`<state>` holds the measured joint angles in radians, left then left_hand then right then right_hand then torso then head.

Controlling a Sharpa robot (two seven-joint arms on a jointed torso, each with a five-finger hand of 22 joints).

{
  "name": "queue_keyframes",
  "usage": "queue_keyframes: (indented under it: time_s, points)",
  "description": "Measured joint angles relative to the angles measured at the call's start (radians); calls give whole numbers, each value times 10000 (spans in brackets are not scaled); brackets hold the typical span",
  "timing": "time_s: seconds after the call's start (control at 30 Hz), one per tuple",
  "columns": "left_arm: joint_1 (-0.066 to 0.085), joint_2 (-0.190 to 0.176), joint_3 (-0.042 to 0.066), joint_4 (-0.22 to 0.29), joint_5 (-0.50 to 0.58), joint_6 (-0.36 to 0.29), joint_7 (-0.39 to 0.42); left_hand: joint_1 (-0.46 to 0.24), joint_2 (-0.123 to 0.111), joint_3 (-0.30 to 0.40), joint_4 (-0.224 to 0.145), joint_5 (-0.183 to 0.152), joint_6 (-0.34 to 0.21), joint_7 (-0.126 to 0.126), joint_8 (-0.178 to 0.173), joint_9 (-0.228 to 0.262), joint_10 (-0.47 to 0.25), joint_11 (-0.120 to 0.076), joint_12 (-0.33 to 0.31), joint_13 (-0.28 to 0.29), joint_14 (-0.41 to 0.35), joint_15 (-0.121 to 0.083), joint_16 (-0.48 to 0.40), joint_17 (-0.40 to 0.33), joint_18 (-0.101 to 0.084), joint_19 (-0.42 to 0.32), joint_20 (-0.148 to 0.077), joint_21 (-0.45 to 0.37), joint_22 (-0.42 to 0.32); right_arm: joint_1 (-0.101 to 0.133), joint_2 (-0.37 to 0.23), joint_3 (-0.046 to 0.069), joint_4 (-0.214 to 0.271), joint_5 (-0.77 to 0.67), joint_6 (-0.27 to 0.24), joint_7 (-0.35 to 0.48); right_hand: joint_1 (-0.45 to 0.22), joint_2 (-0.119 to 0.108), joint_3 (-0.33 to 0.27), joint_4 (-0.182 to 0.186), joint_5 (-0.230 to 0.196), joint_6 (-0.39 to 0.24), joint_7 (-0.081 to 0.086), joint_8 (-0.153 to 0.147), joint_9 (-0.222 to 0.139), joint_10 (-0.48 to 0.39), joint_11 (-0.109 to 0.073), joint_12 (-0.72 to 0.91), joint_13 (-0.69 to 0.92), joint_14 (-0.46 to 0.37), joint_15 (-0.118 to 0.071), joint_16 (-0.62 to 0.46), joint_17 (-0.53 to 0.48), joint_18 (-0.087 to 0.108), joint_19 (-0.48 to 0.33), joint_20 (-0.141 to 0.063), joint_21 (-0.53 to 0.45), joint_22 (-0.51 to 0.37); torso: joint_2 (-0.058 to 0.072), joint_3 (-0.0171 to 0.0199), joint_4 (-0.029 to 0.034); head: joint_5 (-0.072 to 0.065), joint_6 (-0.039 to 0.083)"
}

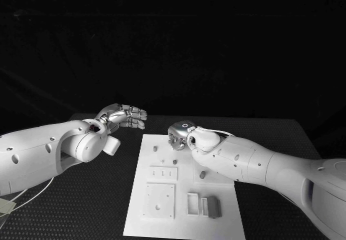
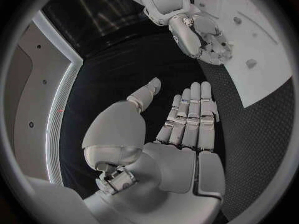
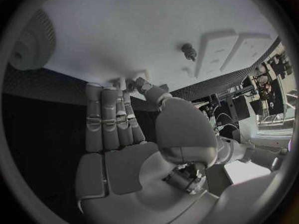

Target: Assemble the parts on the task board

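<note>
The white task board [image 1: 180, 220] lies lengthwise in the middle of the black table. Small pegs [image 1: 175, 161] stand on its far half, and a grey part [image 1: 211, 206] lies near its front right. My right hand [image 1: 180, 135] reaches down over the board's far end. Its fingertips [image 3: 118, 92] and thumb come together at the board [image 3: 124, 30]; whether they pinch something is unclear. A peg [image 3: 188, 50] stands close by. My left hand [image 1: 122, 116] hovers off the board's far left corner, fingers [image 2: 190, 114] stretched out and holding nothing.
Raised white plates [image 1: 160, 200] and a small frame [image 1: 193, 204] sit on the board's near half. Black matting [image 1: 94, 200] surrounds the board. The left wrist view shows my right hand [image 2: 202, 35] over the board [image 2: 261, 79].
</note>
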<state>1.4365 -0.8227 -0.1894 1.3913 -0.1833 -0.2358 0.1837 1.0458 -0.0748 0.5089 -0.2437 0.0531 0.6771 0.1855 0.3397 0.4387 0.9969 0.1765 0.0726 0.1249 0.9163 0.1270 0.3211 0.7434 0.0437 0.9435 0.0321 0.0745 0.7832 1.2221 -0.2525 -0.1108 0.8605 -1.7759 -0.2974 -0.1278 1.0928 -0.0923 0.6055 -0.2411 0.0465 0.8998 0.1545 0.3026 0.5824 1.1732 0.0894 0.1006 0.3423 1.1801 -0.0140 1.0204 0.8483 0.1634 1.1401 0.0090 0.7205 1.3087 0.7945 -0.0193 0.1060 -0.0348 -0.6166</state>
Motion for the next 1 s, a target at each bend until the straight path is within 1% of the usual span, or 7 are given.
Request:
queue_keyframes:
  time_s: [0.07,0.3,0.37,0.47,0.57,0.6,1.0]
  points:
    - [0,-1,0,0,0,0,0,0,0,0,0,0,0,0,0,0,0,0,0,0,0,0,0,10,0,0,0,0,0,1,-1,1,-10,-13,2,6,53,53,-23,-45,0,34,-25,0,8,29,-2,0,9,17,-17,0,-10,0,0,0,0,0,0,-1,0,3,-4]
    - [2,-3,0,-3,0,0,0,0,0,0,0,0,0,0,0,0,0,0,0,1,0,0,0,10,0,0,0,0,0,-13,-11,-7,-48,-52,-9,11,53,53,-65,-141,0,56,-38,0,9,30,-2,40,83,-11,-57,-1,-24,7,1,1,15,-2,-1,11,-11,20,-12]
    - [3,0,0,-3,0,0,0,0,0,0,0,0,0,0,0,0,0,0,0,1,0,0,0,9,0,0,0,0,-1,-24,-19,-9,-48,-64,-27,1,53,53,-65,-142,0,56,-38,0,8,30,-1,46,75,-12,-59,-1,-24,46,1,1,15,-2,-1,12,-12,20,-12]
    - [4,0,0,-1,0,0,0,0,0,0,0,0,0,0,0,-1,0,0,0,1,0,0,0,13,-1,0,0,0,-1,-28,-25,-11,-48,-81,-91,-18,53,53,-40,-171,0,94,-74,25,21,66,-37,47,75,-11,-59,0,-33,64,1,1,14,-2,-1,12,-13,20,-8]
    - [4,0,0,-2,0,0,0,0,0,0,0,0,0,0,0,-1,0,0,0,1,0,0,0,17,0,0,0,0,-1,-29,-29,-11,-46,-95,-167,-30,53,53,-36,-225,0,124,-43,51,31,66,-37,47,92,-11,-59,0,-34,71,1,1,14,-2,-2,12,-12,17,-2]
    - [4,0,0,-2,0,0,0,0,0,0,0,0,0,0,0,-1,0,0,0,1,0,0,0,17,0,0,0,0,-2,-29,-32,-11,-45,-98,-192,-32,53,53,-36,-225,0,149,-65,51,31,66,-37,47,99,-11,-59,-1,-34,72,0,1,15,-2,-2,13,-12,16,-1]
    - [4,-6,0,-7,0,0,0,0,0,0,0,0,0,0,0,-1,0,0,0,2,0,0,-39,25,-1,0,0,0,-3,-57,-123,-11,-9,-74,-887,-6,21,85,-8,-252,0,156,-69,51,42,135,-38,46,115,-11,-59,-1,-42,90,0,3,15,-3,-4,12,-12,22,13]
